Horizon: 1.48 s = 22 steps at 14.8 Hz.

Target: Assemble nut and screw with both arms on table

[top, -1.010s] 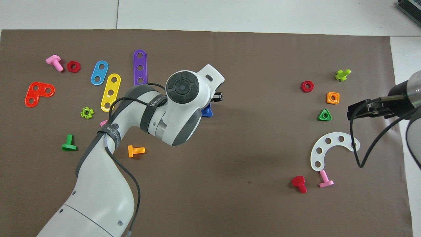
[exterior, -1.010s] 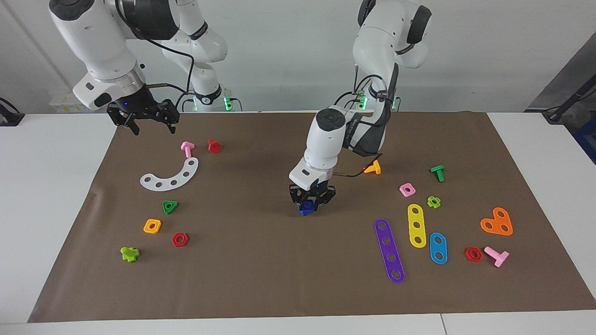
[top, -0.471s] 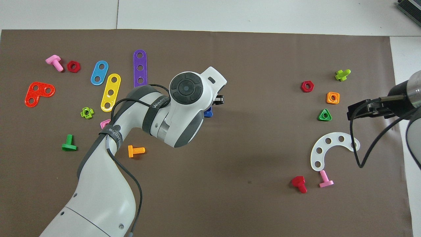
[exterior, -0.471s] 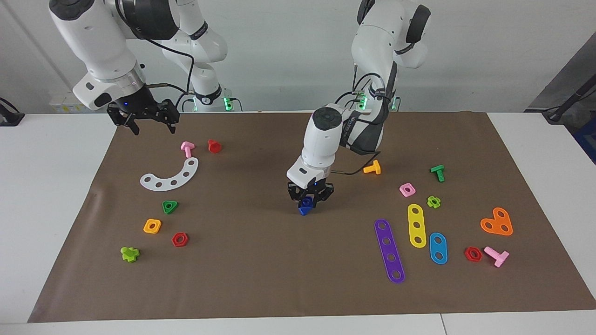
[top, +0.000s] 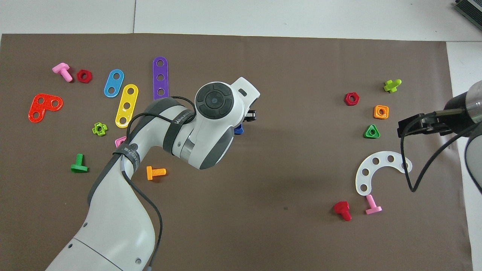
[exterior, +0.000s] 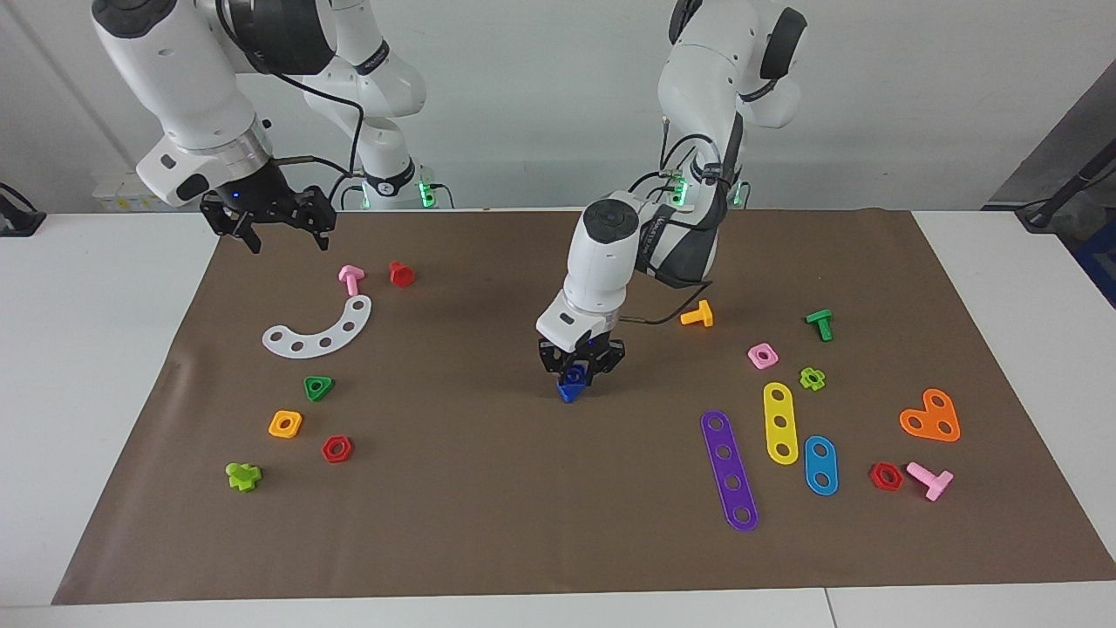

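My left gripper (exterior: 577, 382) reaches down over the middle of the brown mat (exterior: 488, 488) and is shut on a blue piece. Its triangular head (exterior: 568, 394) points down just over the mat, so I read it as the screw. In the overhead view only a blue edge (top: 238, 130) shows under the left wrist. I cannot tell the blue square nut apart from it; it is hidden by the fingers or out of view. My right gripper (exterior: 288, 237) hangs open and empty over the mat's corner at the right arm's end and waits; it also shows in the overhead view (top: 404, 128).
At the right arm's end lie a white curved strip (exterior: 321, 330), pink (exterior: 350, 279) and red (exterior: 401, 274) screws, a green triangular nut (exterior: 318, 387) and an orange nut (exterior: 285, 424). At the left arm's end lie an orange screw (exterior: 697, 314), a pink nut (exterior: 762, 355) and several flat strips (exterior: 729, 469).
My left gripper has shifted a little, with the blue piece in it. The right arm has not moved.
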{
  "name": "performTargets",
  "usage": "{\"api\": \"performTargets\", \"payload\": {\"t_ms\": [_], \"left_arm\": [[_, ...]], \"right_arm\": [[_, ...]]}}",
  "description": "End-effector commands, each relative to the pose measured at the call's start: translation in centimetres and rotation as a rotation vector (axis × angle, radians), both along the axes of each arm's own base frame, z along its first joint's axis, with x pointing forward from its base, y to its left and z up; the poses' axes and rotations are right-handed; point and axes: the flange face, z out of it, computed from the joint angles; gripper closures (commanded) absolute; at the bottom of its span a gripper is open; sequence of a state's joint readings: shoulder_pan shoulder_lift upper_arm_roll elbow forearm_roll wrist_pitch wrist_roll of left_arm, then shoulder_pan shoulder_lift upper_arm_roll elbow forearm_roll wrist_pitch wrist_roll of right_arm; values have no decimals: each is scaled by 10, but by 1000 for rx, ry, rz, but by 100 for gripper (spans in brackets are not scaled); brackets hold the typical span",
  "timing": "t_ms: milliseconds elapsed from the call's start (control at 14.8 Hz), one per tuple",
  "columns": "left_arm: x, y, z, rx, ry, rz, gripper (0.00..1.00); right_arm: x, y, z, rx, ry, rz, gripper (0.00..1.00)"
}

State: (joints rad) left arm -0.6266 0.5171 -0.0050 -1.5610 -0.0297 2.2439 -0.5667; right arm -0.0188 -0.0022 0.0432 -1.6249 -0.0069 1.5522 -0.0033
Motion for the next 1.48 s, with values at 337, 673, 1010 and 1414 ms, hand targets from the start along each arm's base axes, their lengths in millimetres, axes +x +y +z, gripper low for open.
{"api": "performTargets", "payload": {"t_ms": [337,673,1010,1414], "left_arm": [[-3,-4,12,12,11,9,100],[-1,-3,4,-11,-28,9,100],[-9,2,-15,-8,-28,6,100],[-6,2,-10,-27,-56,7,0]], "right_arm": [[-5,-3,1,28,-18,-2,0],[-3,-3,0,28,-22,0,0],[5,-2,16,35,-42,3,0],[2,-2,24,71,-20,-10,0]]}}
